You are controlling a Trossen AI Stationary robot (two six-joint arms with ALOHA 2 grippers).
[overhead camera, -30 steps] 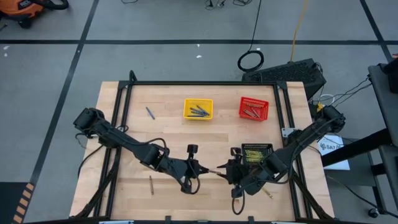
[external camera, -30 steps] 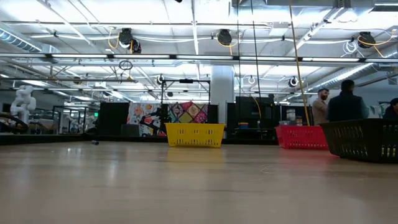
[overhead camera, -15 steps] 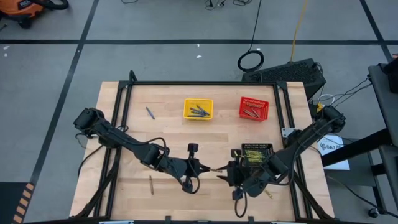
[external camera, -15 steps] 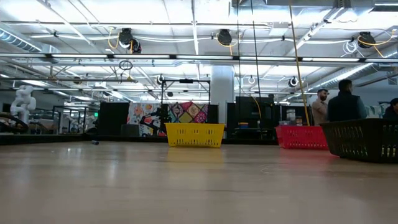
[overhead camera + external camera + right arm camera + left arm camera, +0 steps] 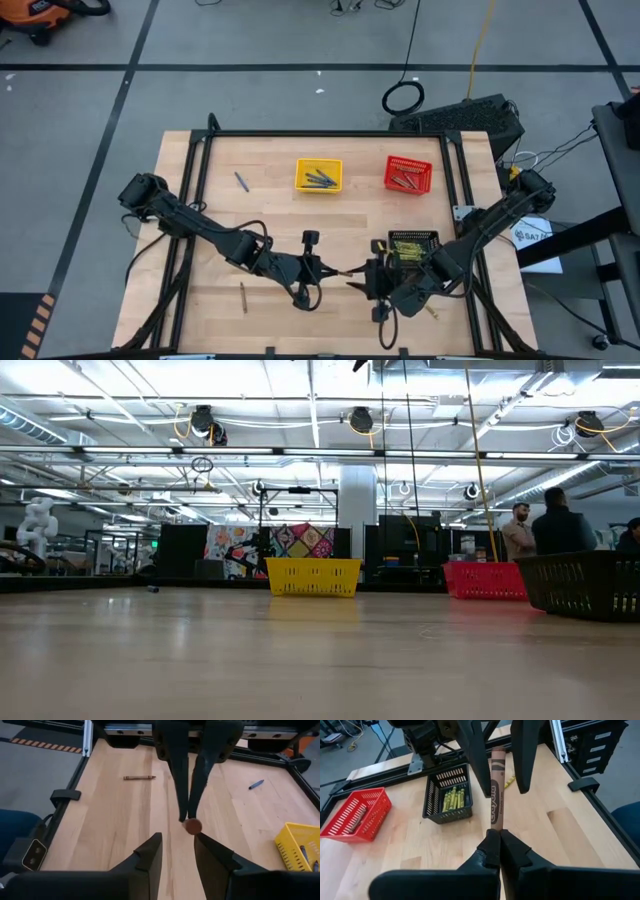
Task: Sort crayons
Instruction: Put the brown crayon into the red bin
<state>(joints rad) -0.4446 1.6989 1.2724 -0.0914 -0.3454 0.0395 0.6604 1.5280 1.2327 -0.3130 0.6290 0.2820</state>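
A brown crayon (image 5: 496, 790) hangs in the air over the table's near middle, with my left gripper (image 5: 495, 832) shut on one end. The crayon points toward my right gripper (image 5: 177, 837), which is open. Its two fingers (image 5: 475, 760) stand on either side of the crayon's free end (image 5: 192, 826), apart from it. In the high view the two grippers (image 5: 328, 272) (image 5: 362, 281) face each other. Loose crayons lie flat on the table: a blue one (image 5: 241, 181), a brown one (image 5: 243, 297) and a yellow one (image 5: 430, 312). My left gripper pinches the brown crayon's near end (image 5: 495, 822) between its two fingertips. The fingers come from the table's left, slanting down, and lie along the crayon. The crayon sticks out beyond the tips toward the table's right, lifted clear of the table.
A yellow basket (image 5: 319, 175) with dark crayons and a red basket (image 5: 408, 174) stand at the far side. A black basket (image 5: 412, 246) with yellow crayons sits just beyond my right gripper. A black frame (image 5: 320, 133) rims the table. People stand in the room behind.
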